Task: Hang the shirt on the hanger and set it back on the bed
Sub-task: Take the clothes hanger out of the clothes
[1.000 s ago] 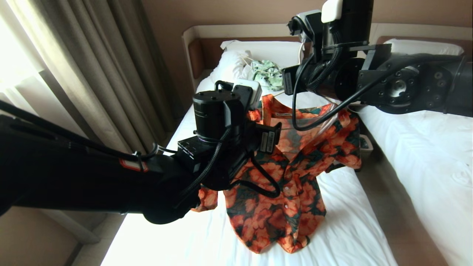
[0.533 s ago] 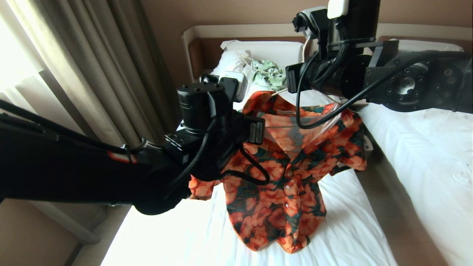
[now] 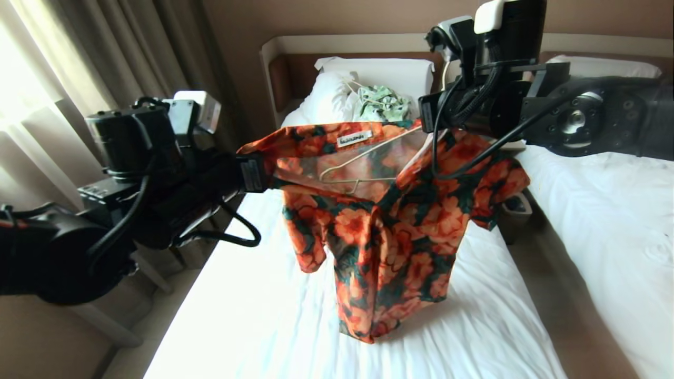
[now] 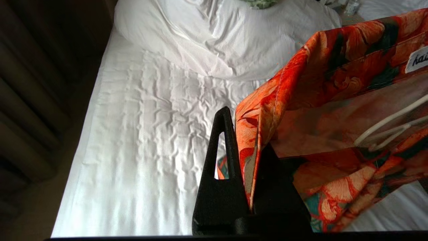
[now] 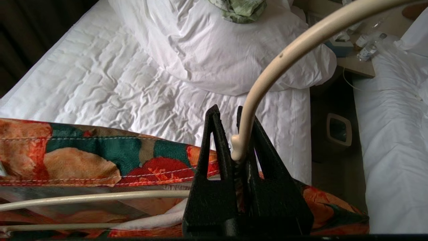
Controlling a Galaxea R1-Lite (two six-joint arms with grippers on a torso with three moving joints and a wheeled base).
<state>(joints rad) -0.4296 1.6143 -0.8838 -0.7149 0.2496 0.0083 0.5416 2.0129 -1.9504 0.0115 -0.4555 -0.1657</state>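
The left gripper is pinching the shirt at its collar edge and pulling it out over the bed. The right gripper is clamping the hanger at its hook. The hanger is sitting inside the neck opening, with one shoulder seemingly seated, though the other end is loose. Seating that shoulder and laying everything down is remaining.

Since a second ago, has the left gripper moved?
Yes. The left gripper, shut on the shirt, has swung toward the curtain, pulling the collar open.
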